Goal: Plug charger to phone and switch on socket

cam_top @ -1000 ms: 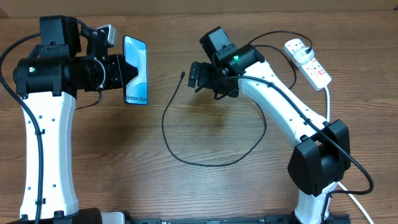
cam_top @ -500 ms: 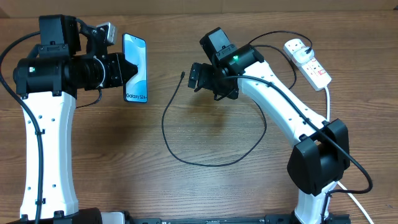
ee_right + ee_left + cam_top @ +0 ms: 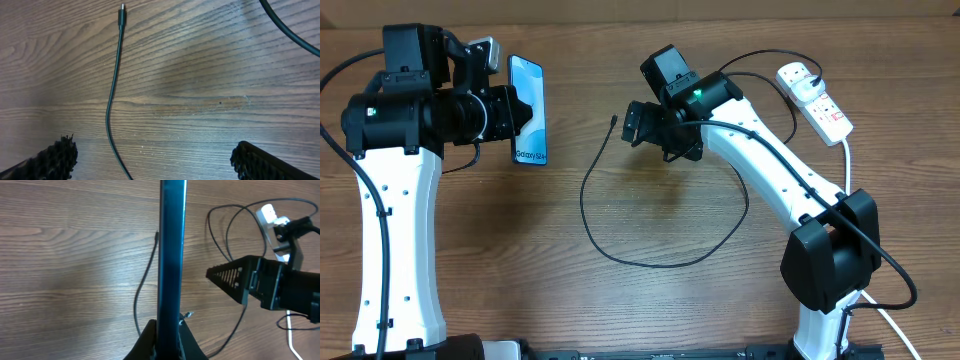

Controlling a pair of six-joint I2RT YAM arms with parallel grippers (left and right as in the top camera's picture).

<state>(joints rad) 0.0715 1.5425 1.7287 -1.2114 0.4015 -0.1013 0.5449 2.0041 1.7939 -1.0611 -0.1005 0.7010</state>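
The step in hand looks like the set-up for plugging in. The left gripper [image 3: 167, 327] is clamped tight on the Samsung Galaxy phone [image 3: 531, 105], holding it on edge clear of the table, so its own camera sees only the thin blue rim rising straight out from between the fingers. The right gripper [image 3: 160, 160] hangs over the wood with its fingers spread wide and nothing between them.

The charger cable [image 3: 585, 200] lies slack in a big loop on the table. Its connector tip [image 3: 121, 11] rests flat, ahead of the right gripper's fingers and apart from them, and the lead runs back under the gap, nearer one finger than the other. The power strip [image 3: 825, 105] sits well behind that gripper, past its arm; the cable's far end reaches it, but the switch position is too small to read.

Next, I judge, the right gripper must drop onto the cable just behind the tip, pinch it narrow, then carry it across to the phone's port, which is not visible here. A thin, limp lead may twist or slip in the grasp.

The surface is a wood-grain table [image 3: 650, 310], matte and uncluttered. Of the room, only a pale strip shows beyond the far edge.
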